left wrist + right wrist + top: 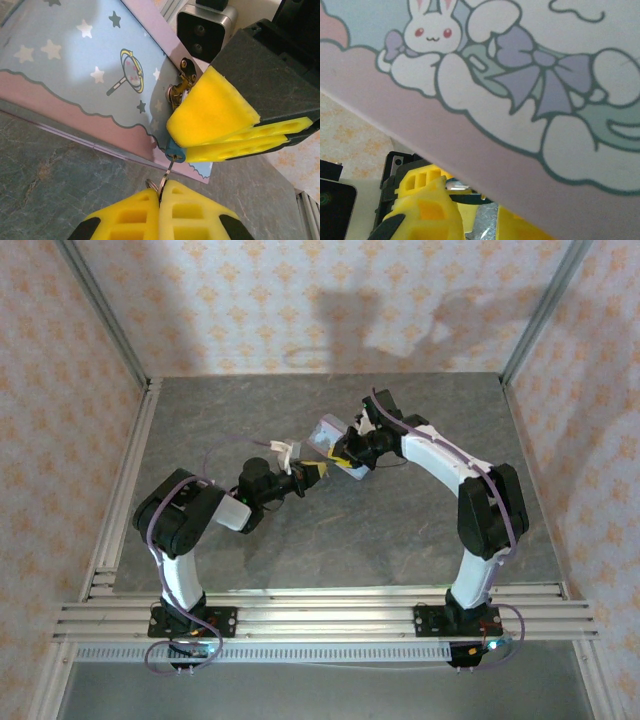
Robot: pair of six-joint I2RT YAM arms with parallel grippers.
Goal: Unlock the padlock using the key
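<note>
Pinching the key (167, 171) between pads pressed tight together, the left claw (160, 192) sat at the bottom of its wrist view. The thin pale sliver ran up from the pads to the underside of the padlock (175, 150). Only a corner of the padlock's blue body showed, poking out from between the yellow fingers of the right claw (177, 142), which was closed narrowly on it. The padlock hung at the edge of the tin (60, 65), just below the metal hasp (181, 85) on the tin's side. The tin's near corner hung above the table (60, 170). From above, the left claw (312, 472) and right claw (345, 455) met nose to nose beside the tin (326, 432), near the middle of the table (400, 540). In the right wrist view the tin's bunny lid (520, 75) loomed close over that claw's yellow fingers (420, 210).
</note>
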